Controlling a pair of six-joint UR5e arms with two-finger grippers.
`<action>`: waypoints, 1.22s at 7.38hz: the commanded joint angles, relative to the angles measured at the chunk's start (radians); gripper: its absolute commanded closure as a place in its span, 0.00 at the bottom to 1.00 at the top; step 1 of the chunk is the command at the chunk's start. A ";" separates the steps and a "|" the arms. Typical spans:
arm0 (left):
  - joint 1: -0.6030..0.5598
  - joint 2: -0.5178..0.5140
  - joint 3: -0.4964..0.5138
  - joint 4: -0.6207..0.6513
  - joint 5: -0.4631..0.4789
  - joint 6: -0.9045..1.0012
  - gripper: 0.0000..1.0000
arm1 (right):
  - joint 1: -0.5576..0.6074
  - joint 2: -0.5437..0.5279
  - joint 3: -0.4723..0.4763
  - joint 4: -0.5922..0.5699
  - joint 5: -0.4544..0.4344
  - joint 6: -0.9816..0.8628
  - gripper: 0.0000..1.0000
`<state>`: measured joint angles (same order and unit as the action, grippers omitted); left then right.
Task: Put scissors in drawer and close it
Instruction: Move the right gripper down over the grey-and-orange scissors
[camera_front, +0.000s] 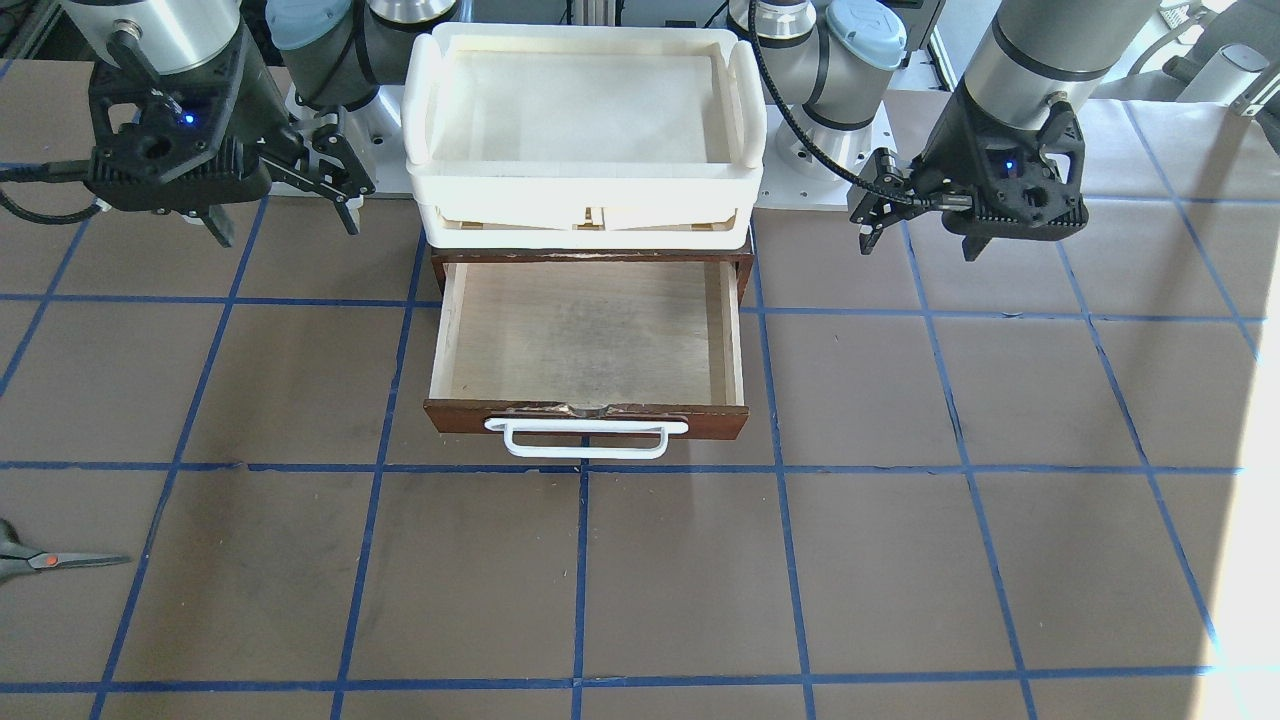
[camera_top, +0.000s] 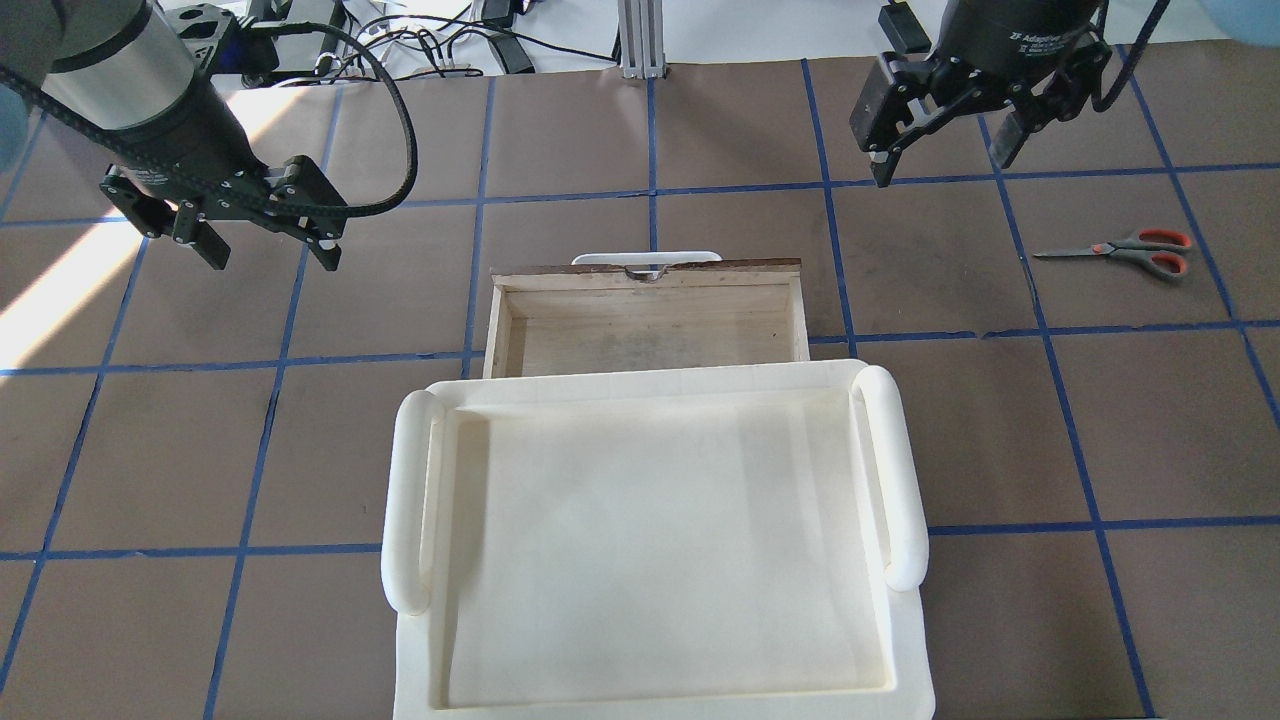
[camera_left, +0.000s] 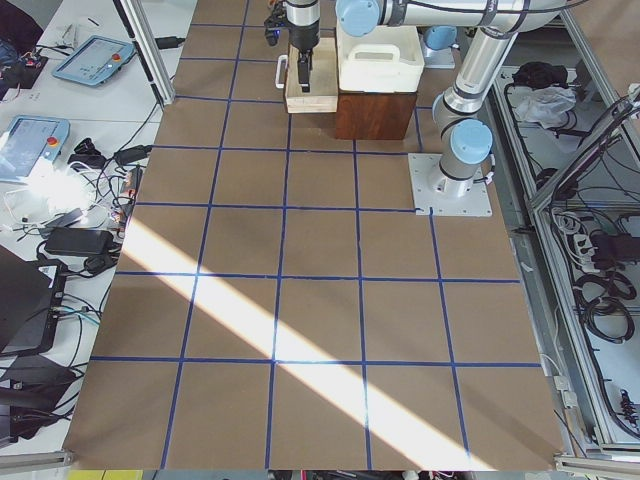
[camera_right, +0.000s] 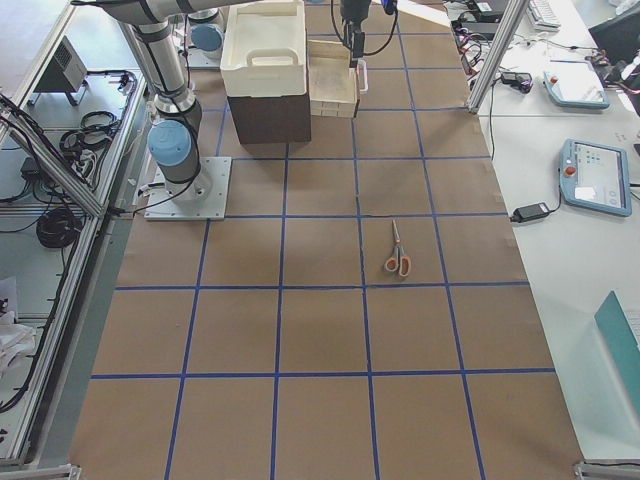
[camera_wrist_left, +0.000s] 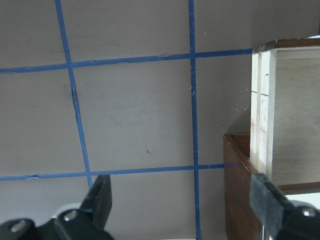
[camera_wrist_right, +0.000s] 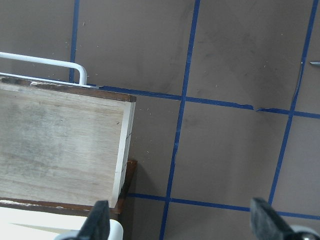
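Hanging over the table at the left, the left pincer is released, its two fingers spread. In the middle, one drawer stands pulled open below one white tray. Farther right, the right pincer is likewise released. One pair of scissors lies flat on the table, well right of the drawer.

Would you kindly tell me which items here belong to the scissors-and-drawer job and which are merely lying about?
Job: scissors, lying flat; drawer, open and empty; left gripper and right gripper, both open.
Lying about: white tray atop the cabinet; teach pendant.
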<state>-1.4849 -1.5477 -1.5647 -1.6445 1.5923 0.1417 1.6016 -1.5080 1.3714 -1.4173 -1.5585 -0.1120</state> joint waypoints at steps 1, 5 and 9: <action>0.000 0.000 0.000 0.000 0.000 -0.001 0.00 | 0.000 0.002 0.001 0.000 0.003 -0.002 0.00; 0.000 -0.002 0.000 0.000 0.000 -0.001 0.00 | -0.145 0.005 0.037 -0.009 0.001 -0.465 0.00; -0.002 -0.002 -0.002 0.000 -0.002 0.001 0.00 | -0.378 0.121 0.214 -0.411 -0.104 -1.172 0.02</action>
<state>-1.4862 -1.5494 -1.5658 -1.6444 1.5919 0.1416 1.2878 -1.4451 1.5226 -1.6562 -1.6392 -1.0750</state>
